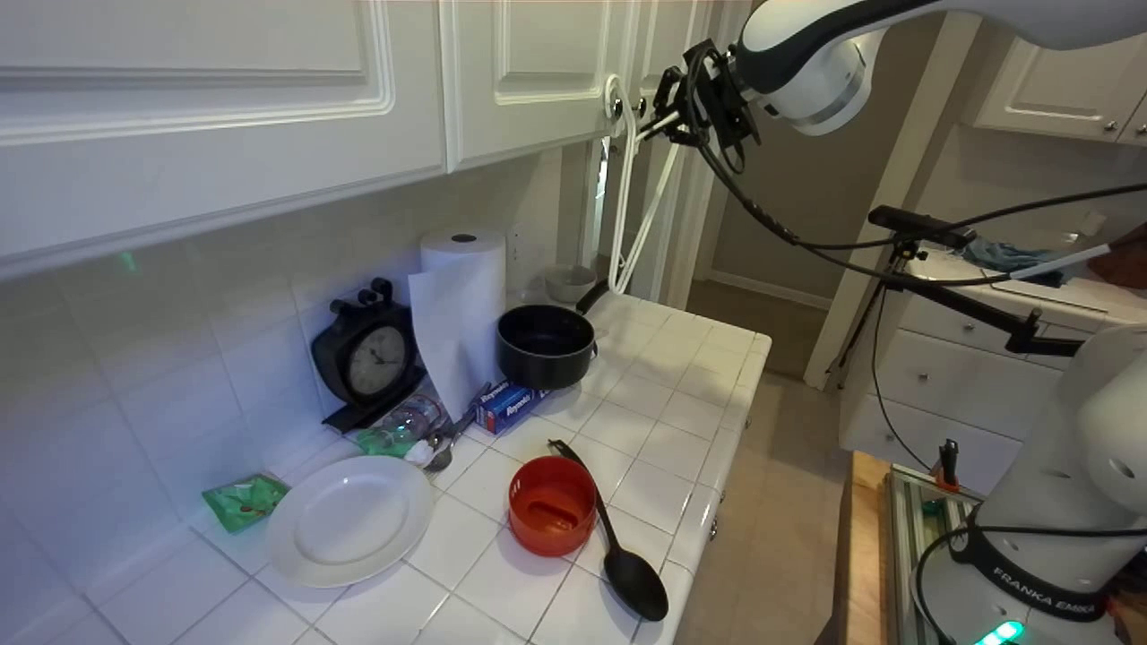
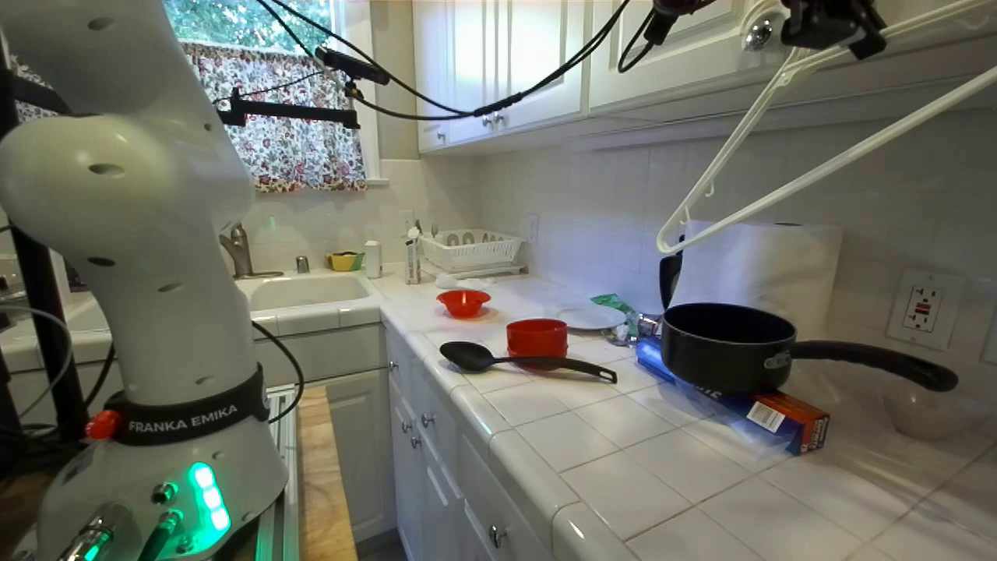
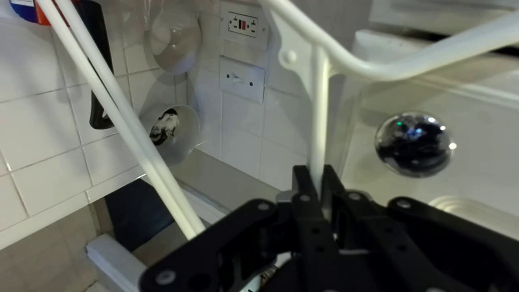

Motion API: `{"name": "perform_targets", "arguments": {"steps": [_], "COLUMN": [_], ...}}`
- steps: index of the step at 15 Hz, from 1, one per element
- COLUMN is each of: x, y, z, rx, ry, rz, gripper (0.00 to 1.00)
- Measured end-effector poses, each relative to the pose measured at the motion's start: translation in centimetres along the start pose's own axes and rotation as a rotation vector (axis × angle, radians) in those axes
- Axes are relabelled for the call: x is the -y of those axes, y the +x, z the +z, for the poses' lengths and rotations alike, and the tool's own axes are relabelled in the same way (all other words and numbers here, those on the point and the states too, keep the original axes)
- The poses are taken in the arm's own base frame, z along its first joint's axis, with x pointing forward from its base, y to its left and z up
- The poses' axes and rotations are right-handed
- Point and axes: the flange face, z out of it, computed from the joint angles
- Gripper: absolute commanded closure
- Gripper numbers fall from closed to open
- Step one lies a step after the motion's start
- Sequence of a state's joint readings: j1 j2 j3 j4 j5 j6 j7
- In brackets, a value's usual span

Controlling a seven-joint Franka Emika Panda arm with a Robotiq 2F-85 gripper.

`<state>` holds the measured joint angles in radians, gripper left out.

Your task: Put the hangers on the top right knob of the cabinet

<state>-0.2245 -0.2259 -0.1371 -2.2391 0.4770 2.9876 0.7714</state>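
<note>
Well, my fingers [image 3: 301, 182]: set close together, pinching a thin white bar of the hangers [image 3: 319, 101] between their tips.
Hangers: in my hold above the table [image 1: 659, 488], slanting downward; in both exterior views their lower corner hangs at about seven o'clock from my fingers.
Knob [image 1: 616, 108]: dark and round on the white cabinet [image 1: 542, 36], at about nine o'clock from my fingers in an exterior view, with a second knob [image 1: 642, 106] just beside it at three o'clock.
Hook [image 1: 613, 82]: its white loop shows around the nine o'clock knob in that view; whether it bears on it, I cannot tell.
Wrist view: a shiny knob [image 3: 415, 146] lies between two and three o'clock from my fingertips, near them; which of the two it is, I cannot tell. An outlet [image 3: 243, 25] and a light switch [image 3: 242, 79] sit at about eleven o'clock.
Black pan [image 1: 542, 363]: in an exterior view it has the paper-towel roll [image 1: 466, 313] at ten o'clock and a blue Reynolds box [image 1: 511, 405] at seven; whether it rests on the box, I cannot tell.
Red cup [image 2: 537, 336]: in an exterior view a black spoon [image 1: 632, 578] runs beside it from twelve round past four o'clock, and a white plate [image 1: 351, 518] lies at nine; in an exterior view a red bowl [image 2: 463, 305] stands at ten.
</note>
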Motion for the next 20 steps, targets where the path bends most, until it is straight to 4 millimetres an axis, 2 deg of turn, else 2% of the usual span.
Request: {"name": "perform_targets", "arguments": {"steps": [5,20], "x": [-0.9,-0.4], "y": [0.1,-1.7], "z": [0.7,1.6], "rx": [-0.021,-0.060], "ry": [-0.039,-0.121], "rz": [0.000,0.034], "gripper": [0.96,0.95]}}
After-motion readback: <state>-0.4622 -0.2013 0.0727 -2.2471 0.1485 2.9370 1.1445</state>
